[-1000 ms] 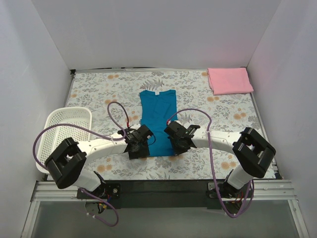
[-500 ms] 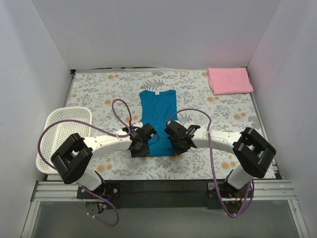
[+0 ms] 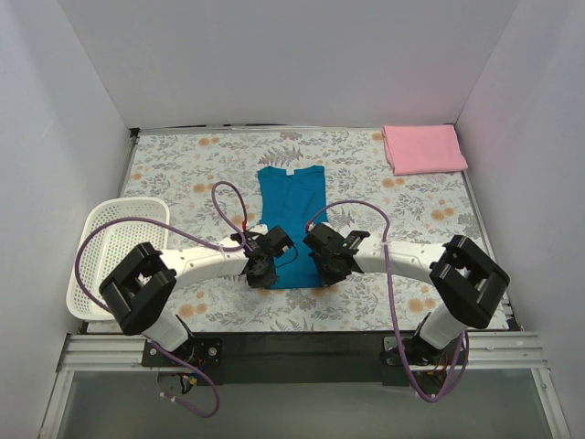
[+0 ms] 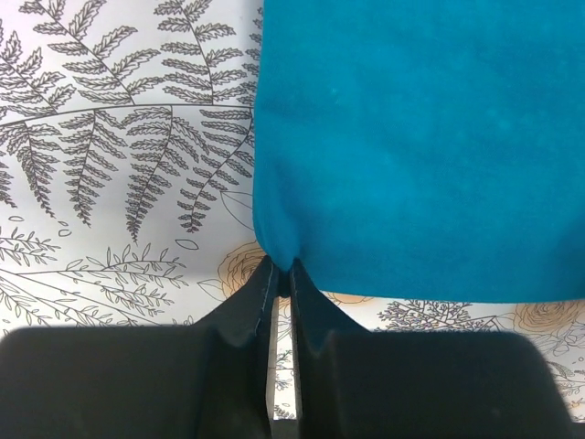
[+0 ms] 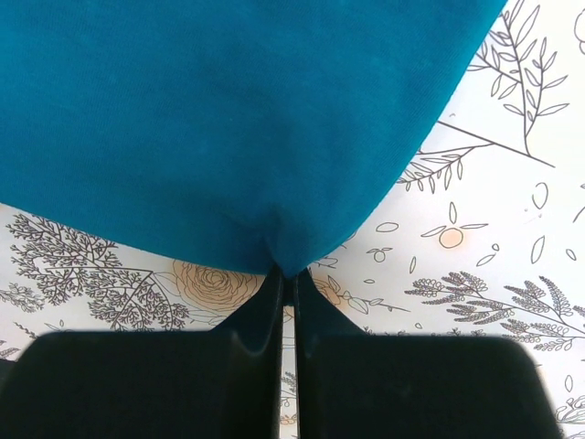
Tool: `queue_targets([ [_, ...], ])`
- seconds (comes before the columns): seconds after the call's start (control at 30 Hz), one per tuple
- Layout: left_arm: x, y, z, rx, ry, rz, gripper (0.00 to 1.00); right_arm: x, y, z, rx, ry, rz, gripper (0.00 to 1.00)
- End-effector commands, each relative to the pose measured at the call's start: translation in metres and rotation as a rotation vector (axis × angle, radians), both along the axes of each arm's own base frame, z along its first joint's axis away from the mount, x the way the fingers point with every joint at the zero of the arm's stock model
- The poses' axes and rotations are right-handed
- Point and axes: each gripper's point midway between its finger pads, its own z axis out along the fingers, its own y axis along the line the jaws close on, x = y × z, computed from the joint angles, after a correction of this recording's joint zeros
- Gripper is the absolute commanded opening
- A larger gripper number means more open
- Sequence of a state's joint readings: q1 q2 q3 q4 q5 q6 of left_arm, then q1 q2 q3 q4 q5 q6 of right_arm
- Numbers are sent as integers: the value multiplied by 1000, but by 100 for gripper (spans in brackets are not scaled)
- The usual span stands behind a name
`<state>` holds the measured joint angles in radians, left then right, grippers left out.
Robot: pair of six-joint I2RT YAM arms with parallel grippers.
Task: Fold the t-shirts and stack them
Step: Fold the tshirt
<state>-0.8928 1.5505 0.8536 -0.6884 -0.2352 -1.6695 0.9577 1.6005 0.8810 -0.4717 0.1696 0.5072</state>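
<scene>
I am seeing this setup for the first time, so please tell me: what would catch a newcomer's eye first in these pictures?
The teal t-shirt lies flat in the middle of the floral table, and the left gripper and right gripper are each shut on a near corner of its hem. A folded pink t-shirt sits at the far right corner, and a white basket at the left edge.
</scene>
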Motion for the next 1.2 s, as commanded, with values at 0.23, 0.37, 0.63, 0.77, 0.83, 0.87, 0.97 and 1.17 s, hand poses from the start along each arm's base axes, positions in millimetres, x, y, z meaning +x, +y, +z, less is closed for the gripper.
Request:
queue_targets([
  [0.23,-63,12,-2,81,143,-75,0,-73,-28,-17,-116,185,131,1],
  [0.37,-114,15,22,69,169,-109,0,-128,-30,0,-111,256,219,1],
  [0.63,-185,24,40,10,257,-91,0,-183,-37,33,-19,334,258,1],
  [0.77,-155,2,76,-58,126,-113,0,-155,-22,67,19,227,256,1],
  [0.83,-136,-9,96,-91,71,-100,0,-134,-18,79,20,168,250,1],
  [0.87,-127,-10,101,-97,43,-96,0,-124,-10,91,43,135,247,1],
  [0.97,-97,-15,116,-150,-7,-91,0,-98,-6,108,59,81,235,1],
  [1.17,-41,-18,138,-246,-119,-41,0,-53,5,137,124,18,216,1],
])
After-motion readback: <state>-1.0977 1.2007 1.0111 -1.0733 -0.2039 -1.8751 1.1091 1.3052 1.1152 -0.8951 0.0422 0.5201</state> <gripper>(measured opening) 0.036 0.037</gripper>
